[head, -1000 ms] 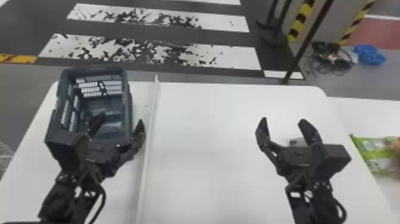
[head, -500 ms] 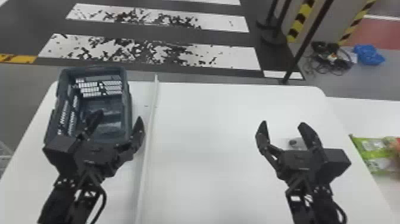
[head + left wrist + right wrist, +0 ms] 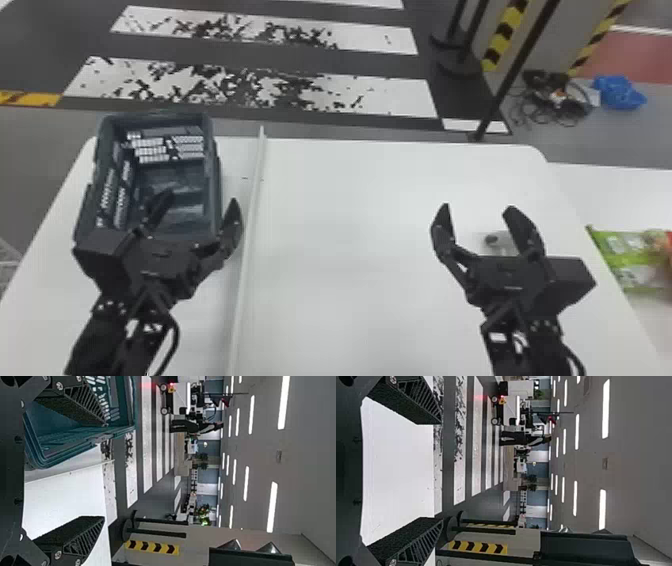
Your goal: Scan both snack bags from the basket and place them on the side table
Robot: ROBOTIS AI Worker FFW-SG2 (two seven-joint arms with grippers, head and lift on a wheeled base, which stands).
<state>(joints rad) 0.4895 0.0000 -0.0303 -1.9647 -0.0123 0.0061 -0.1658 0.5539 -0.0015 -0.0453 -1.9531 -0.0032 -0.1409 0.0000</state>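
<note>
Clock is head view, centre of frame = hub. Left jaws (image 3: 202, 195) sat at 9, wide apart: one finger against the backdrop of the basket (image 3: 216, 200), the other between basket and strip (image 3: 250, 210). Basket at 9, on the counter (image 3: 350, 300), slatted wall at its 12 side. Strip ran from 10 down to 7.

Right jaws (image 3: 477, 206) between 3 and 4, also wide, counter in the gap. Small grey item (image 3: 496, 241) beside the 3 o'clock-side finger; its type I can't tell.

Snack bag (image 3: 620, 245): green, between 3 and 4, on the side counter (image 3: 620, 190). Red-orange patch (image 3: 667, 239) against it, cut by the frame edge; can't tell if that's bag two.

Floor stuff: cables (image 3: 555, 102) between 1 and 2, blue bundle (image 3: 619, 92) at 2, striped pillar (image 3: 540, 35) near 1.

Left wrist view: left jaws (image 3: 105, 471) wide, basket rim at one finger, bare counter near the other. It added the room: ceiling lights (image 3: 272, 506), crosswalk running off.

Right wrist view: right jaws (image 3: 441, 471) wide, flat white counter between. It gave a wheeled cart (image 3: 510, 411) past the crosswalk and a dark panel (image 3: 585, 549) by the pillar.
</note>
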